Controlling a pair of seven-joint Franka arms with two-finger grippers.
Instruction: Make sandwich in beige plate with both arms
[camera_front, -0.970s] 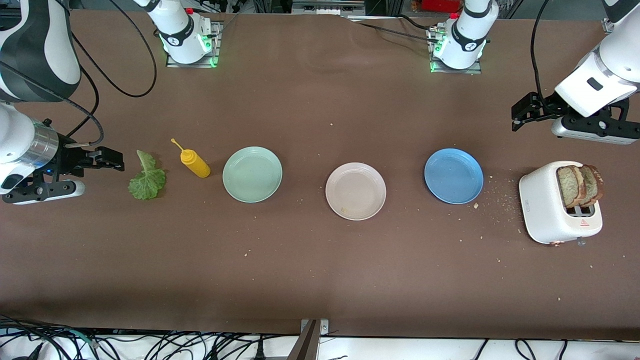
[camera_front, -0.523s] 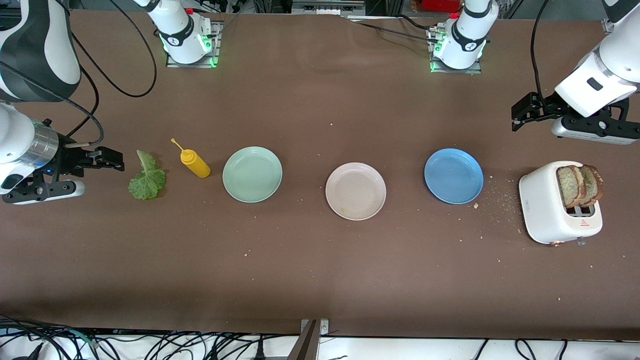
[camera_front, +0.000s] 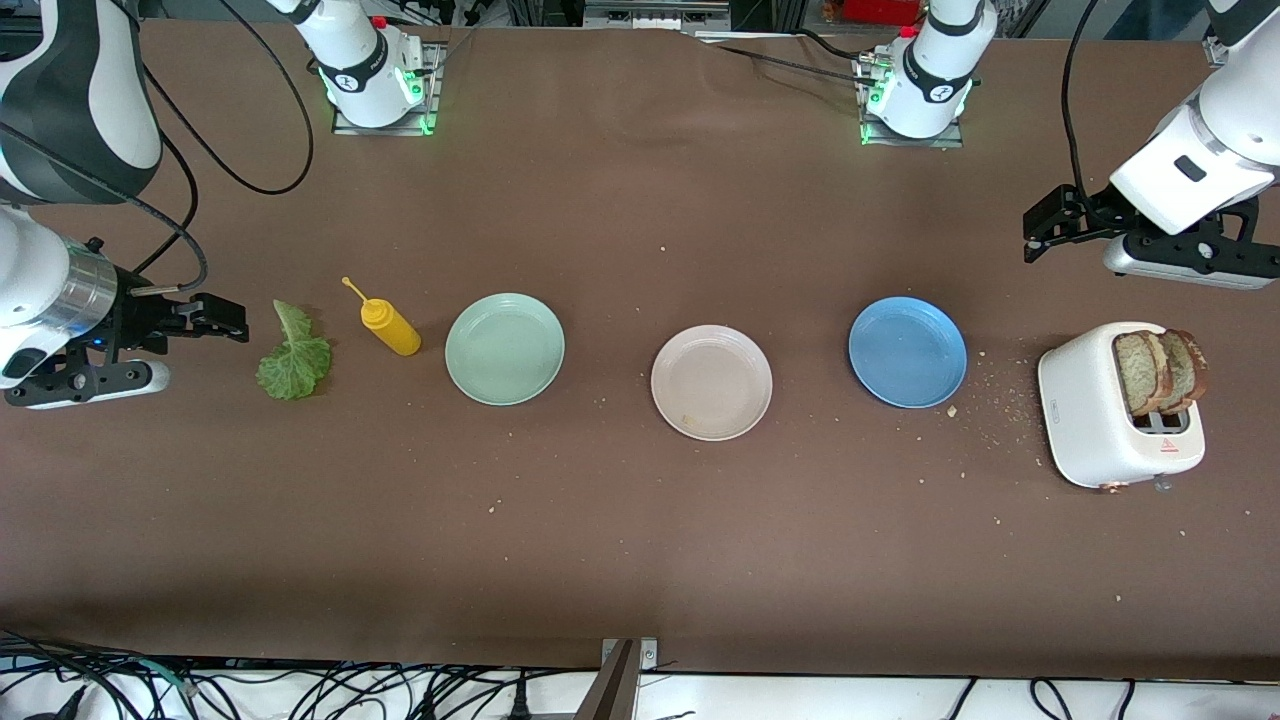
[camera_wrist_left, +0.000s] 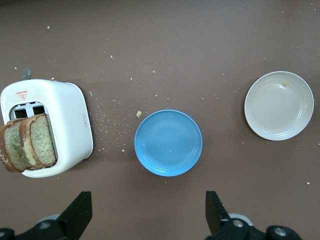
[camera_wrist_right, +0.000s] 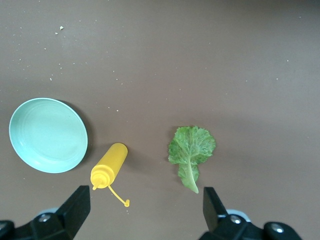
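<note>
Two white arms hang above a brown table (camera_front: 620, 560), one at each end. Seen from the high camera, the right arm (camera_front: 60, 110) comes in at about 9 o'clock; its right gripper (camera_front: 228, 322) is over bare table just beside the lettuce leaf, fingers spread wide with nothing between them. At about 2 o'clock the left arm (camera_front: 1200, 160) carries the left gripper (camera_front: 1040, 232) over bare table near the toaster, jaws likewise wide apart and empty.

Next in size is the white toaster (camera_front: 1095, 420) at 3 o'clock, toward the left arm's end. Two slices of brown bread (camera_front: 1160, 372) stand up out of its slots, leaning together; whether they touch the slot walls is hard to make out.

Three round plates lie in a row across the middle, apart from one another: a blue plate (camera_front: 907, 351) nearest the toaster, the beige plate (camera_front: 711, 382) at the table's centre with nothing but a crumb or two in it, and a mint-green plate (camera_front: 504, 348) toward the right arm's end.

A crinkled green lettuce leaf (camera_front: 293, 356) lies flat on the table, with a yellow squeeze bottle (camera_front: 389, 327) on its side between leaf and green plate, touching neither.

Crumbs (camera_front: 995, 395) are scattered between toaster and blue plate
</note>
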